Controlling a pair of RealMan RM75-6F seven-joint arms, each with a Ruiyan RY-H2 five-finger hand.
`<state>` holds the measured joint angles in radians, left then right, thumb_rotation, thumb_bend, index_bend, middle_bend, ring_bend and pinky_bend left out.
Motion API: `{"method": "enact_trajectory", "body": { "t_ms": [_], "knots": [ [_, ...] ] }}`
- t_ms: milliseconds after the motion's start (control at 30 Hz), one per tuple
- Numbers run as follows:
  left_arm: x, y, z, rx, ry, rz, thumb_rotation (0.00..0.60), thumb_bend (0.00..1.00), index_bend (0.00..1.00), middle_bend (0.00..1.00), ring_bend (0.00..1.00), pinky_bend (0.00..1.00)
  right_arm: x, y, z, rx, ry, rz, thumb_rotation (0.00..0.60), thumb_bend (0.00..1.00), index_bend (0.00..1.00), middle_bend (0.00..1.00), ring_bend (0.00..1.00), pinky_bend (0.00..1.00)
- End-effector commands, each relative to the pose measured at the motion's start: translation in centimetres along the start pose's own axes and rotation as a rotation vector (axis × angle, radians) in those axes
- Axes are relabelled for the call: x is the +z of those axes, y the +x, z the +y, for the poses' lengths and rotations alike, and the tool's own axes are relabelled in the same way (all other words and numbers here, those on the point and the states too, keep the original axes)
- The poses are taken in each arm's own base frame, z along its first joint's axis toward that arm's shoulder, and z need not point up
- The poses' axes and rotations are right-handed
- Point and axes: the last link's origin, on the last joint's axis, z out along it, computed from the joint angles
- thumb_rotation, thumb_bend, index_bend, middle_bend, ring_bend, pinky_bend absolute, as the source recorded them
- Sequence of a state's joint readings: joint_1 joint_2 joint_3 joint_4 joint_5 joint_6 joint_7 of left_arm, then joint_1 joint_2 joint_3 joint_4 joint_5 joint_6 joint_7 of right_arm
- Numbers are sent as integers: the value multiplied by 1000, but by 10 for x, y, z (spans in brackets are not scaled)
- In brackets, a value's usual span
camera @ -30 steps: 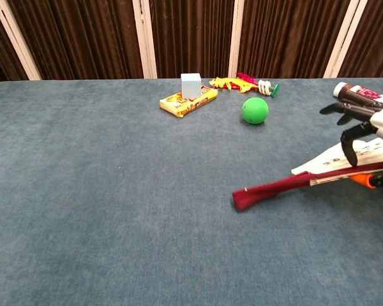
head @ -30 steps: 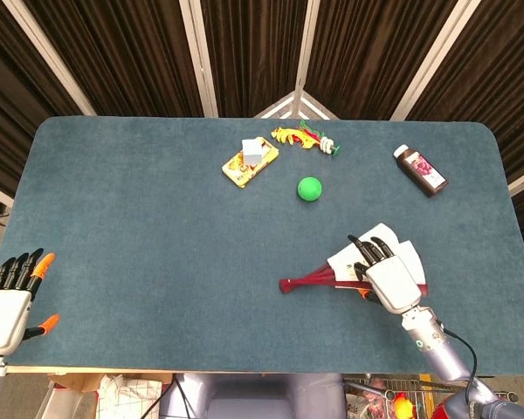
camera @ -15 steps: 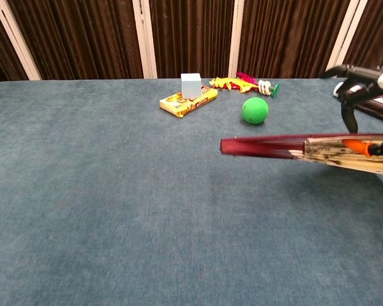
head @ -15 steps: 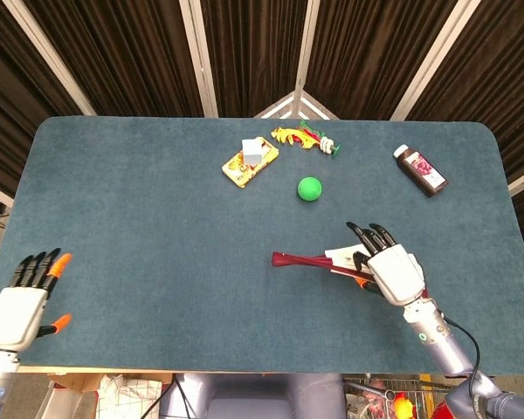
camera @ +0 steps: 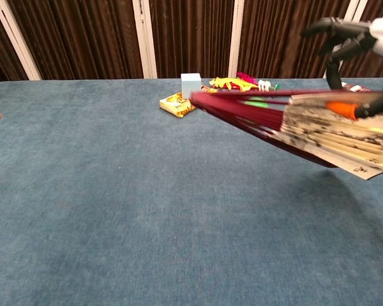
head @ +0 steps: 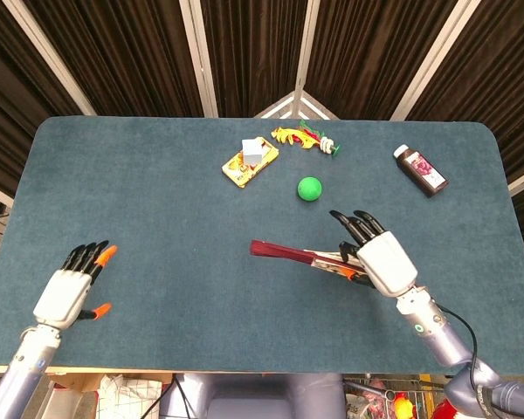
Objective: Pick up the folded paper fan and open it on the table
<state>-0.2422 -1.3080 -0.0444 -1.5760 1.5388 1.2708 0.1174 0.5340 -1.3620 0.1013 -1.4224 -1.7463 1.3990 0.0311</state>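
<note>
The right hand [head: 380, 260] now holds the folded paper fan [head: 301, 255] clear of the desk [head: 157, 209], where a second ago the fan lay on the cloth near the front right corner with that hand pressed over it. Half a second ago it was already lifted and roughly level; since then it has been carried further toward the middle of the desk, its dark red handle end pointing toward the left edge. In the chest view the fan [camera: 293, 118] hangs well above the surface and its paper leaves have begun to fan apart slightly at the held end, with an orange fingertip [camera: 340, 109] pressed against the ribs and the other fingers spread above. The left hand [head: 70, 292] has meanwhile come in from the front left corner onto the desk; it holds nothing and its fingers are apart. So the pick-up looks done, and the opening is what remains. The approach of the left hand suggests it is coming to take the free end, though the two are still well apart. The green ball [head: 309, 188], the yellow box [head: 249, 161] and the brown bottle [head: 421, 168] sit untouched toward the far edge.
</note>
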Motion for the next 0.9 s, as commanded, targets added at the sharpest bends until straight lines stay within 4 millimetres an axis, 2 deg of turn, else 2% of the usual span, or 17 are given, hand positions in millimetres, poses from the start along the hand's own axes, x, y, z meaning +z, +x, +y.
{"method": "enact_trajectory", "body": {
  "t_ms": [33, 233, 467, 600, 900],
  "knots": [
    [14, 0, 6, -58, -31, 40, 600, 128, 53, 0, 0, 0, 17, 13, -10, -15, 39, 9, 600, 392, 882, 137, 240, 188],
    [28, -1, 7, -125, -48, 54, 600, 121, 53, 0, 0, 0, 39, 31, -22, -13, 71, 21, 600, 392, 887, 137, 240, 188],
    [31, 2, 12, -265, -86, 3, 600, 113, 52, 0, 0, 0, 55, 43, -41, 11, 89, 19, 600, 391, 891, 137, 240, 188],
    [36, 8, 14, -315, -102, 10, 600, 110, 51, 0, 0, 0, 71, 51, -55, 49, 98, 19, 600, 391, 894, 137, 240, 188],
    [47, 5, 17, -431, -136, 10, 600, 104, 50, 0, 0, 0, 102, 54, -86, 95, 125, 1, 600, 391, 898, 137, 240, 188]
  ]
}}
